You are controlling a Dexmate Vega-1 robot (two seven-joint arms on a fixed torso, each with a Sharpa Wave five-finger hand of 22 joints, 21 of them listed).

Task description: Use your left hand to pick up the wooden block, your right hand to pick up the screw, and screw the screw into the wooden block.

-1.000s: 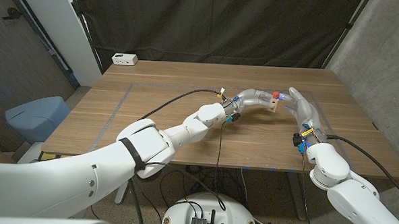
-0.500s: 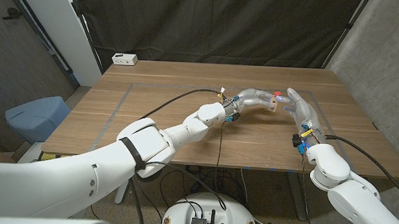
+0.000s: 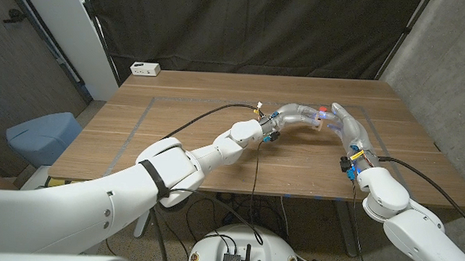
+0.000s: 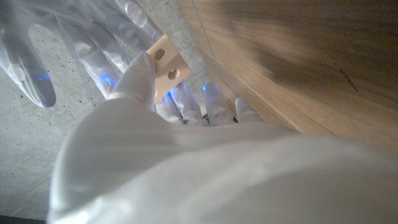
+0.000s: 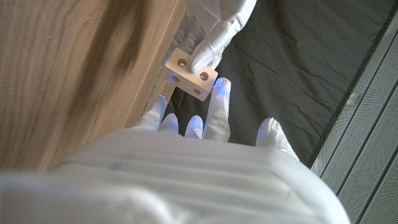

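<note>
**Right robot hand closes in on the held block**

Since a second ago the right robot hand [image 3: 349, 132] has edged toward ten o'clock, so its fingertips now sit just beside the wooden block [image 3: 320, 121]; the left arm has hardly stirred.

Nearest the robot, at about four o'clock on the desk [image 3: 176, 155], the right robot hand reaches up with fingers spread. Whether it pinches a screw I cannot tell; a small red spot shows at the block's top edge in the head view, too small to name.

Farther out, near one o'clock, the left robot hand [image 3: 296, 115] is clamped on the block, lifted off the desk with a holed face turned toward the right fingers, probably to present a hole for threading.

The block is pale, unfinished wood, squarish, with round holes drilled in at least two faces.
</note>
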